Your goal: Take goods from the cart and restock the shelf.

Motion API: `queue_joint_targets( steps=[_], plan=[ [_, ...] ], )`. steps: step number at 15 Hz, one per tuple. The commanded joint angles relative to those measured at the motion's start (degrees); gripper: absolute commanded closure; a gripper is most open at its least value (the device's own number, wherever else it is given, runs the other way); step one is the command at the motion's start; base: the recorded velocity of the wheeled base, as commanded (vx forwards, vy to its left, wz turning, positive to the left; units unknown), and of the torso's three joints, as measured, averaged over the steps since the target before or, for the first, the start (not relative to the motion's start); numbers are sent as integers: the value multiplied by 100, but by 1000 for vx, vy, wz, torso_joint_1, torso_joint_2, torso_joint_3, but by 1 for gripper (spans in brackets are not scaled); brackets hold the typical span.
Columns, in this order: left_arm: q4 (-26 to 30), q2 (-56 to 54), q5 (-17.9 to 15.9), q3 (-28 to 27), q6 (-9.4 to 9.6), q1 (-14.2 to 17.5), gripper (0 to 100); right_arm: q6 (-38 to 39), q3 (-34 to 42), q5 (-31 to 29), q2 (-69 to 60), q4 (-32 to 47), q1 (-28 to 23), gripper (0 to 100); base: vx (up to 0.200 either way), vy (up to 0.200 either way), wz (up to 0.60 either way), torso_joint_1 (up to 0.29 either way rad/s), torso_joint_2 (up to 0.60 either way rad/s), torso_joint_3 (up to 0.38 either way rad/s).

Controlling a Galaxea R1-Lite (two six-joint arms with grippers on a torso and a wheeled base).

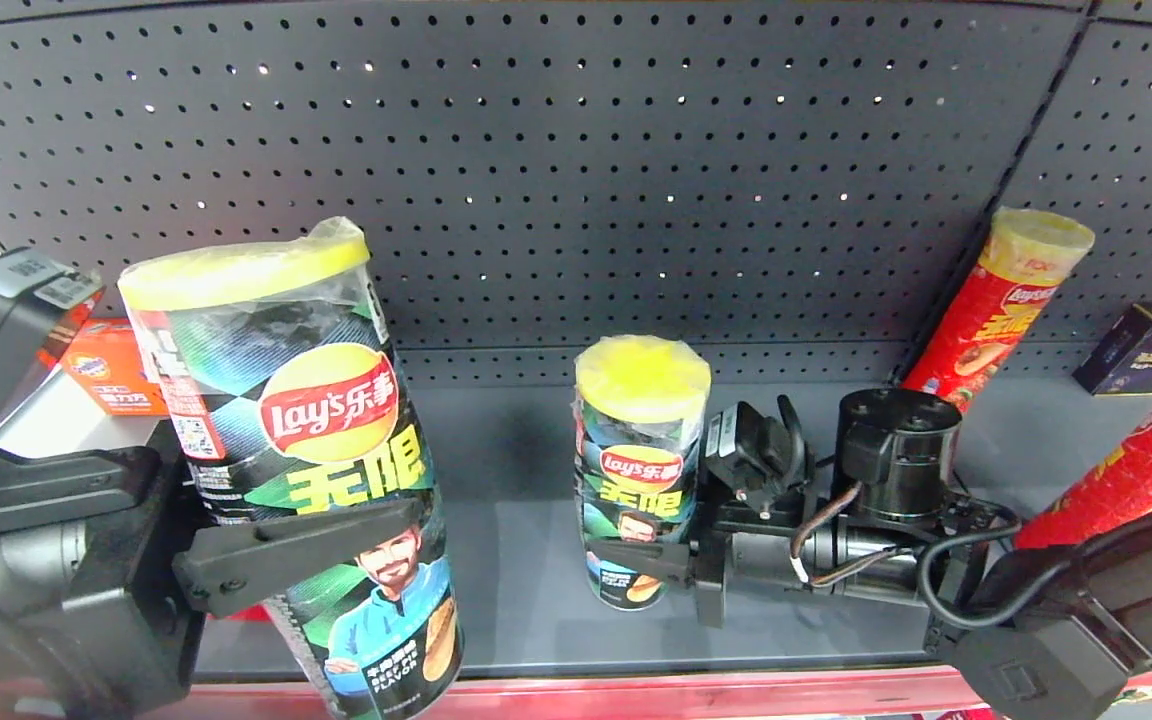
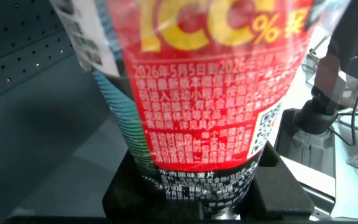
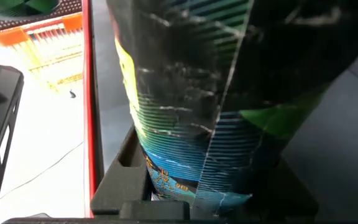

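Observation:
Two green-and-black chip cans with yellow lids are in view. The larger-looking one is close to the camera at the left, held upright in front of the shelf's front edge with my left gripper shut around its middle. In the left wrist view its red label rises between the fingers. The second can stands upright mid-shelf, its base down at the grey shelf floor. My right gripper is shut on its lower half. In the right wrist view this can sits between the gripper's fingers.
Two red chip cans lean at the right, with a dark box behind them. An orange box lies at the far left. A pegboard wall backs the shelf, which has a red front lip. Bare floor lies between the two held cans.

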Motion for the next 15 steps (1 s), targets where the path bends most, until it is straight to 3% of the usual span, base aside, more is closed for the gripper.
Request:
queue_joint_targets(
  steps=[1,6,7,15],
  plan=[
    [-3,-12,8,-8,-2,9,100,-15,114,2,2,-20,56,100,0,0,0,0,0,0],
    [-3,-47,0,9,-2,1,100,-32,404,-33,-33,-108,135,100,0,0,0,0,0,0],
    [-3,-47,0,0,-2,1,100,-68,431,-33,-42,-108,135,0,0,0,0,0,0,0],
    [-3,-74,0,44,-2,1,100,-68,879,-244,-868,-29,-41,0,0,0,0,0,0,0]
  ],
)
